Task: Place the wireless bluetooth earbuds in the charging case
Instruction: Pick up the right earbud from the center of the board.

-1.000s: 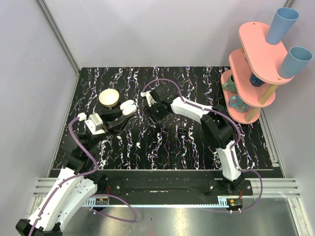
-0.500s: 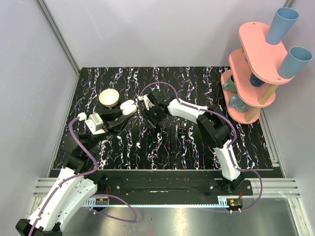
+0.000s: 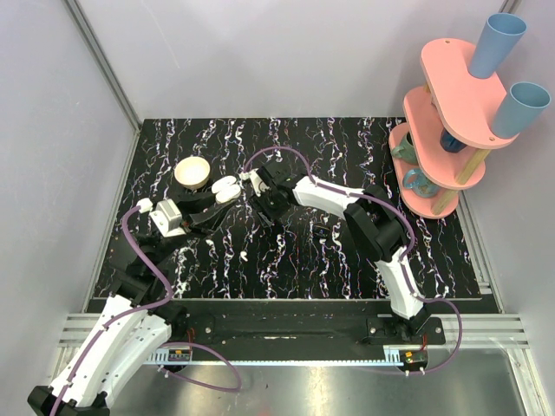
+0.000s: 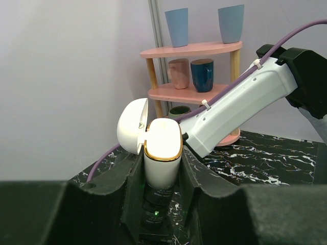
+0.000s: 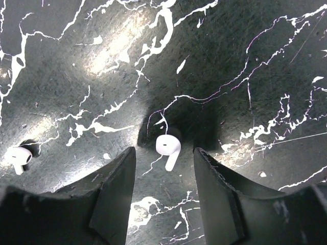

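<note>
The left tool (image 4: pixel 162 171) is pressed onto the lower half of the cream, round, gold-rimmed clamshell charging case (image 4: pixel 162 148), holding it upright with its domed lid (image 4: pixel 131 125) swung open to the left. The right tool (image 5: pixel 164 153) points down at a slant toward the black, white-veined marble-patterned tabletop (image 3: pixel 338 260). Its dark fingers (image 5: pixel 110 194) are spread to either side of a tiny white glossy plastic earbud (image 5: pixel 167 144). That earbud lies flat on the tabletop between them, touching neither finger as far as the shadow around it lets me judge. A second white earbud (image 5: pixel 18 157) lies on the tabletop well off to the left in the right wrist view. Seen from above, the two tools stand just beside each other, left of the tabletop's middle.
</note>
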Robot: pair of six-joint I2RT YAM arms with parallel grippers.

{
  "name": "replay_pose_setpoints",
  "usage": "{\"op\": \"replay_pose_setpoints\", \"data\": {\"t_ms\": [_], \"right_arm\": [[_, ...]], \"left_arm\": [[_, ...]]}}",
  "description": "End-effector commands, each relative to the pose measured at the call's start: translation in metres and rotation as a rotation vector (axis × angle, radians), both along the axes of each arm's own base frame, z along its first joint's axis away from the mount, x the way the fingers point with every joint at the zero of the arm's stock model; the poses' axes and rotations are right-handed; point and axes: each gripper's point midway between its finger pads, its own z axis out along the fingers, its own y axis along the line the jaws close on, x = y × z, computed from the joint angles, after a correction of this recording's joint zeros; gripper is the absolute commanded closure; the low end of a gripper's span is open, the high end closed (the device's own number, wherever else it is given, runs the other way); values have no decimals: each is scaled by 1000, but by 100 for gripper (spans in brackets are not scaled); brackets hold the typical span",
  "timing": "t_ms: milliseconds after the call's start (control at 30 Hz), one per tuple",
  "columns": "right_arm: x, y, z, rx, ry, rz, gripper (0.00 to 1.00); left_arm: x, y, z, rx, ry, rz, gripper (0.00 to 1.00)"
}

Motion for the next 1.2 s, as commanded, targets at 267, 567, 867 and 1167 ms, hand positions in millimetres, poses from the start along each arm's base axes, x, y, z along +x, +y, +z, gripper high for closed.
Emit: {"op": "replay_pose_setpoints", "data": {"t_ms": [267,567,867,1167], "right_arm": [[10,14,2,15,-42,20,46],[9,10,-1,-6,-44,25,49],[8,9,-7,-17,-31,17,50],[6,8,-8,-19,-23,19,53]], "left_arm": [[2,3,11,-23,-26,16,100],[3,2,9,-20,-23,12,100],[3,2,8,-24,-16,11,100],[4,2,8,-17,-19,16,100]]}}
